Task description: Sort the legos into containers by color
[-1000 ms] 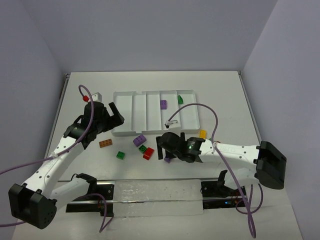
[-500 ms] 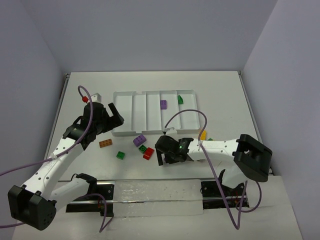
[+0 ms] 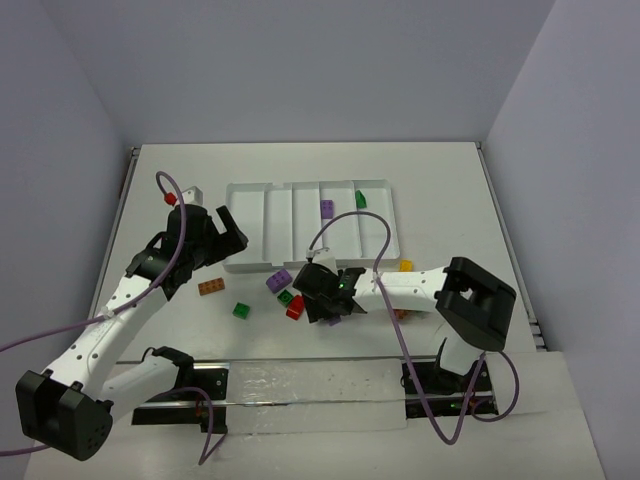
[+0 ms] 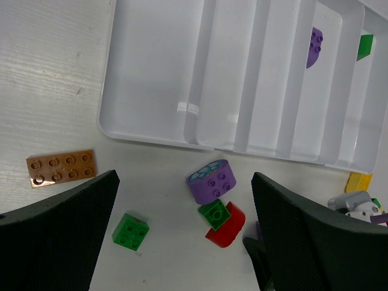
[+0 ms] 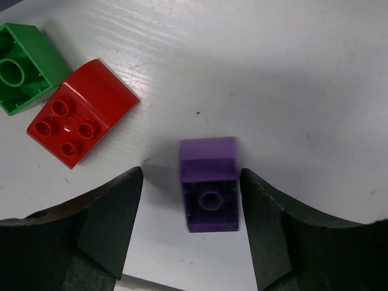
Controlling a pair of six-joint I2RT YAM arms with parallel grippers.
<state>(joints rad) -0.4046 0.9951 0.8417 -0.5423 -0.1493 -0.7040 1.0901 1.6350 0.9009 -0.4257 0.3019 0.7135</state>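
The white five-compartment tray (image 3: 300,228) holds one purple brick (image 3: 327,208) and one green brick (image 3: 360,199). My right gripper (image 5: 191,177) is low over the table and open, its fingers on either side of a small purple brick (image 5: 209,185) lying on its side. The right finger is almost against the brick and the left one is apart from it. A red brick (image 5: 82,121) and a green brick (image 5: 27,66) lie just beyond. My left gripper (image 3: 215,240) is open and empty at the tray's near left corner. It looks down on a round purple brick (image 4: 211,180).
An orange-brown plate (image 3: 211,287) and a loose green brick (image 3: 241,310) lie left of the cluster. A yellow brick (image 3: 405,266) sits by the tray's near right corner. The right arm's cable loops over the tray. A clear plastic strip runs along the near edge.
My right arm has swung left across the table toward the red and green bricks, and its fingers now straddle the small purple brick. The left arm has not moved.
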